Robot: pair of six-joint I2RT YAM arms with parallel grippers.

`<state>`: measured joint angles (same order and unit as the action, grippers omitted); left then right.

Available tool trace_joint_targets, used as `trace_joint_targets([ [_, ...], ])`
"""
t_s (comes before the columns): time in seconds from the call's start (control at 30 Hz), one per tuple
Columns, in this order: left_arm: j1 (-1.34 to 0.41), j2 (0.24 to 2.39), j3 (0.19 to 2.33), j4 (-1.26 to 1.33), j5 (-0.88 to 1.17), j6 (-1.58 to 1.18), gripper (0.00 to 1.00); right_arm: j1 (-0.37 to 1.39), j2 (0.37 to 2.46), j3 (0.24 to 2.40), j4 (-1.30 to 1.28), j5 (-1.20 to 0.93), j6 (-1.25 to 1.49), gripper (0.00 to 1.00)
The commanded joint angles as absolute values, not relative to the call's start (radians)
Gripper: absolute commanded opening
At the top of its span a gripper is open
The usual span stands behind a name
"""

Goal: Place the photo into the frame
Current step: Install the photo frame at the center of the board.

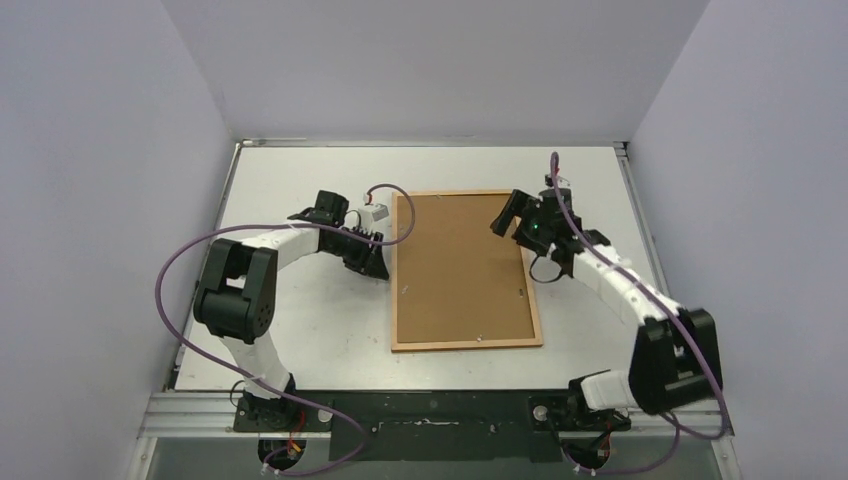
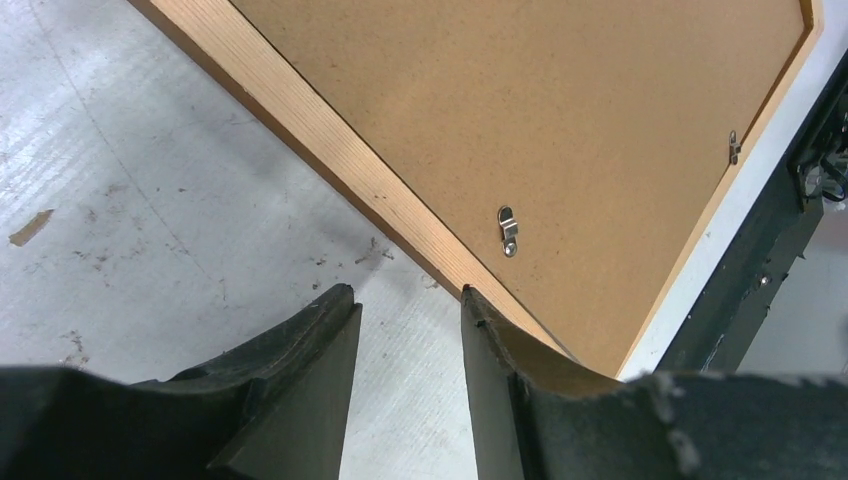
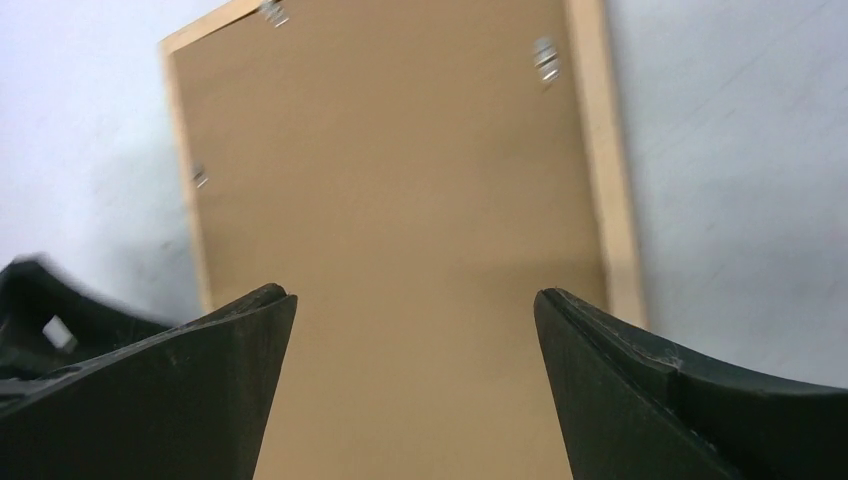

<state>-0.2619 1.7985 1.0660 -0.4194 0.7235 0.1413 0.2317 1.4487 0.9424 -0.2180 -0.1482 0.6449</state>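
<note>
Left gripper [image 1: 377, 267] partly open at the frame's left edge; right gripper [image 1: 508, 214] spread wide over its far right corner.
Top: thin rectangular wooden frame [image 1: 465, 344] lies flat, back side up, on white table [image 1: 300, 320]; matte brown fibreboard back [image 1: 460, 265] fills it. Left wrist: black tapered fingers [image 2: 325, 335] apart, only scuffed table between them, one tip at the pale grained wood rail; small metal hanger clip [image 2: 509, 230] on the board. Right wrist: blurred, black wedge-shaped fingers far apart above the board, holding nothing.
</note>
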Motion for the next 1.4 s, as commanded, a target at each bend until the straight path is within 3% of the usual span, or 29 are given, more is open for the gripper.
trace_joint_targets([
  [0.0, -0.260, 1.770, 1.053, -0.417, 0.767, 0.175, 0.40, 0.401, 1.192, 0.827, -0.333, -0.043, 0.768, 0.91],
  [0.27, -0.262, 1.764, 1.041, -0.397, 0.756, 0.150, 0.39, 0.858, 0.889, 0.612, -0.539, 0.207, 1.176, 0.83],
  [0.47, -0.263, 1.769, 1.040, -0.399, 0.752, 0.150, 0.39, 1.116, 0.931, 0.593, -0.608, 0.319, 1.353, 0.83],
  [1.37, -0.263, 1.764, 1.055, -0.407, 0.758, 0.141, 0.38, 0.999, 1.066, 0.491, -0.322, 0.215, 1.281, 0.80],
])
